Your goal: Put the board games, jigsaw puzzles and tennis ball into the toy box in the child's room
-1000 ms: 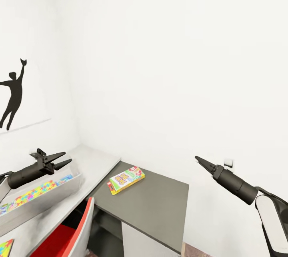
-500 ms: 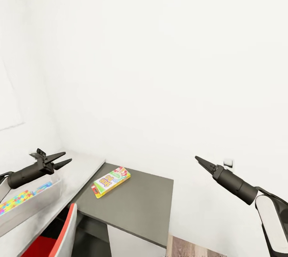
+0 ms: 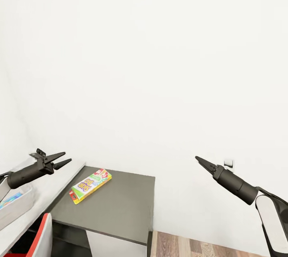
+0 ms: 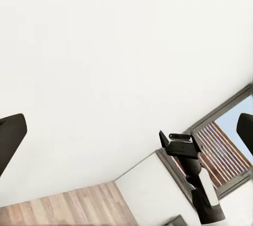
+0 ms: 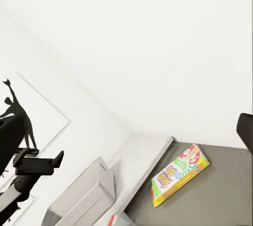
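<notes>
White wall corner, dark grey surface [image 3: 120, 205] carried green-red board game [image 3: 90, 185]. Left gripper [image 3: 63, 159] hovered over toy box [image 3: 16, 205], jaws parted, empty. Right gripper [image 3: 199, 160] open, holding nothing.

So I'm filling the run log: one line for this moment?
left gripper: open, empty | right gripper: open, empty | board game: on dark table section | toy box: beside left arm

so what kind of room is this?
Likely a child's bedroom or playroom corner: a colourful board game lies on the dark lower desk section, a grey toy box sits on the pale desktop, and a silhouette wall picture hangs nearby.
</notes>
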Available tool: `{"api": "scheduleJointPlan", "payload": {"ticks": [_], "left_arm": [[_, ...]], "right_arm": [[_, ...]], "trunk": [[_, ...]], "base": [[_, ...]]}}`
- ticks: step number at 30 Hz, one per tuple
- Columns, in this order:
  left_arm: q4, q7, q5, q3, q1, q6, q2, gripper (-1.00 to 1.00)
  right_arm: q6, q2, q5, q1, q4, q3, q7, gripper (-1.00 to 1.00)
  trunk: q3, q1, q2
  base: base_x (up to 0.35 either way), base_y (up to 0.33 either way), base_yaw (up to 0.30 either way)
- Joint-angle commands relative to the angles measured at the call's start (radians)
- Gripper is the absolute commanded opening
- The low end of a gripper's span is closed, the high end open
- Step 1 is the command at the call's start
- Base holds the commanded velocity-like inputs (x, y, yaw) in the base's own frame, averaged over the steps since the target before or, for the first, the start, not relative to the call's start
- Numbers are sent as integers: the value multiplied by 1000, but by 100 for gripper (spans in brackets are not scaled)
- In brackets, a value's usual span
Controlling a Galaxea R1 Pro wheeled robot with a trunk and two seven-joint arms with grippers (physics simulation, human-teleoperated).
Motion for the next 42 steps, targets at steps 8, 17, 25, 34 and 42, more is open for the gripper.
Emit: {"api": "scheduleJointPlan", "payload": {"ticks": [8,17,25,34,42], "left_arm": [[0,-2,4,-2,0,11,1,100],[0,-2,3,-2,0,11,1,100],[1,0,3,-2,0,6,1,100],[8,0,1,-3,0,2,2,100],[25,5,-7,-4,0,2,28,100]], "right_arm": [[4,1,-1,-1,1,0,3,100],[-5,1,1,-1,0,1,3,100],[67,-10,15,-1,49,34,-53,100],[190,-25,28,-8,225,58,-230,100],[190,-32,27,2,235,61,-243,100]], "trunk": [[-5,0,-1],[-10,0,-1],[-10,0,-1],[-10,0,-1],[-10,0,-1]], "base": [[143,-75,-266],[169,-5,-243],[7,0,-31],[0,0,-1],[83,33,0]]}}
